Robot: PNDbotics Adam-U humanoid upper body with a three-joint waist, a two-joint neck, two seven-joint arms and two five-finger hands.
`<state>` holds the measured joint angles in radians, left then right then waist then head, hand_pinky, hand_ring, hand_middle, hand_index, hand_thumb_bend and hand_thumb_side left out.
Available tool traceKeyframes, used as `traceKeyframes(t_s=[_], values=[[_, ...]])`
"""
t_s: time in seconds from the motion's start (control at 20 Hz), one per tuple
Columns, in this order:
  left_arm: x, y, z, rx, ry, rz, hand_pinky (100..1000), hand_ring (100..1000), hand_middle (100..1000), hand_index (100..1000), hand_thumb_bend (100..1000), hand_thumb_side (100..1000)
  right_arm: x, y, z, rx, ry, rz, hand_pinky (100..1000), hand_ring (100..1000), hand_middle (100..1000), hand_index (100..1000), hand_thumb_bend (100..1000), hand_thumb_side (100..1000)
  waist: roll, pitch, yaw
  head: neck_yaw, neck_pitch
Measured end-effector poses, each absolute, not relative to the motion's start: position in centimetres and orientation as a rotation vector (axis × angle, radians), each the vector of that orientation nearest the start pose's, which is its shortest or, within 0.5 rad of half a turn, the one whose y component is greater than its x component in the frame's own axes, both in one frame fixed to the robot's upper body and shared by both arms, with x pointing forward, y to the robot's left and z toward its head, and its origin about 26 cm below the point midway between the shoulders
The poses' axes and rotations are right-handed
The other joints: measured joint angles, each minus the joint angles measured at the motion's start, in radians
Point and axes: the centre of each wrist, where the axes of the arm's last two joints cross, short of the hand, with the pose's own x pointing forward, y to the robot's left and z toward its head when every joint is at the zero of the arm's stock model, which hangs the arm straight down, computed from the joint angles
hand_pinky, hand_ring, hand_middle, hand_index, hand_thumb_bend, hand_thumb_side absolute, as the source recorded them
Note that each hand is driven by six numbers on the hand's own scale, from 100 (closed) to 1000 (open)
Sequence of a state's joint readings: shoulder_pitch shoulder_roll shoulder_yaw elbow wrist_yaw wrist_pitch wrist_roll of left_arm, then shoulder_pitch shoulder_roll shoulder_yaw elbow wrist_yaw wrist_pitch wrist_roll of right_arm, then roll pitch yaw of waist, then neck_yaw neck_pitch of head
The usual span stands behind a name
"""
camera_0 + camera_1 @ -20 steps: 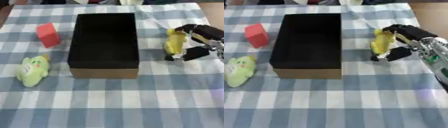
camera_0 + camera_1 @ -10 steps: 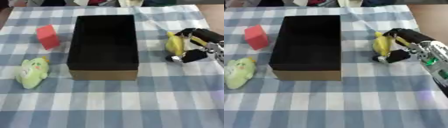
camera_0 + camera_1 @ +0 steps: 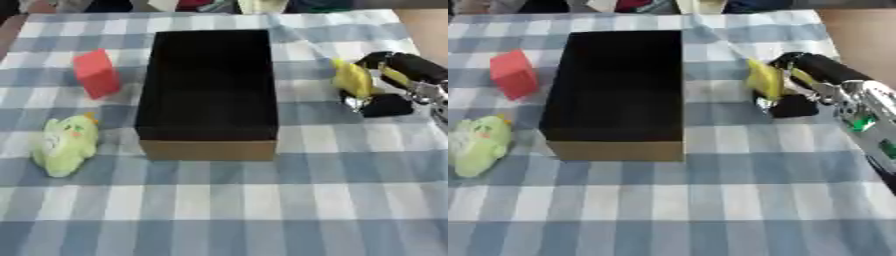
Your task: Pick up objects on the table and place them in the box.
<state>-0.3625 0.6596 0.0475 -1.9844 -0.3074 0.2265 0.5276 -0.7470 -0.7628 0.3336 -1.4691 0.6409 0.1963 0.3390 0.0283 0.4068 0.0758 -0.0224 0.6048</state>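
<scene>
Right hand [image 3: 808, 85] curled round yellow toy [image 3: 764, 79], right of black box [image 3: 208, 90], low over checked cloth [image 3: 262, 210]. Red block [image 3: 96, 73] and green plush [image 3: 65, 145] lying left of box, apart.

Both views come from the head stereo pair, looking steeply down and forward across the blue-and-white checked tablecloth [image 3: 219, 210]. Left eye puts the black open-topped cardboard box [image 3: 210, 90] near centre; right eye shows it shifted left. Shared: box, red block [image 3: 96, 74], light green plush toy [image 3: 66, 145], black robot right hand [image 3: 802, 80] at right. Right eye shows more arm; medium-close range, far table edge at top
</scene>
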Motion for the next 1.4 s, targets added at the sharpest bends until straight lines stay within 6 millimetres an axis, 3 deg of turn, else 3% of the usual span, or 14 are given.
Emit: traceKeyframes(t_s=[0.4,0.9,1.2,1.25,1.4], values=[[29.8,31.0,25.9,1.181,-2.246,-0.129,723,924,837,854,137,1000,39.1,-29.0,25.5,-1.094,-1.470,1.330,880,887,815,843,100,481,0.000,-0.008,-0.003,-0.005,0.000],[29.8,31.0,25.9,1.179,-2.254,-0.132,723,924,837,854,137,1000,35.4,-26.9,30.3,-1.111,-1.680,1.281,849,849,802,830,100,500,0.000,-0.022,-0.015,-0.056,-0.026],[29.9,30.9,26.2,1.179,-2.264,-0.131,723,924,837,853,137,1000,33.4,-24.6,33.3,-1.102,-1.792,1.325,835,844,800,829,100,508,0.000,-0.031,-0.024,-0.036,-0.025],[29.9,30.9,26.2,1.179,-2.267,-0.132,723,923,837,853,138,1000,33.2,-24.4,33.8,-1.098,-1.805,1.334,834,843,801,829,100,545,-0.001,-0.031,-0.024,-0.032,-0.023],[29.9,30.9,26.6,1.183,-2.280,-0.139,723,923,838,853,138,1000,32.9,-23.3,34.9,-1.078,-1.842,1.364,834,842,801,829,100,514,-0.007,-0.032,-0.023,-0.026,-0.009]])
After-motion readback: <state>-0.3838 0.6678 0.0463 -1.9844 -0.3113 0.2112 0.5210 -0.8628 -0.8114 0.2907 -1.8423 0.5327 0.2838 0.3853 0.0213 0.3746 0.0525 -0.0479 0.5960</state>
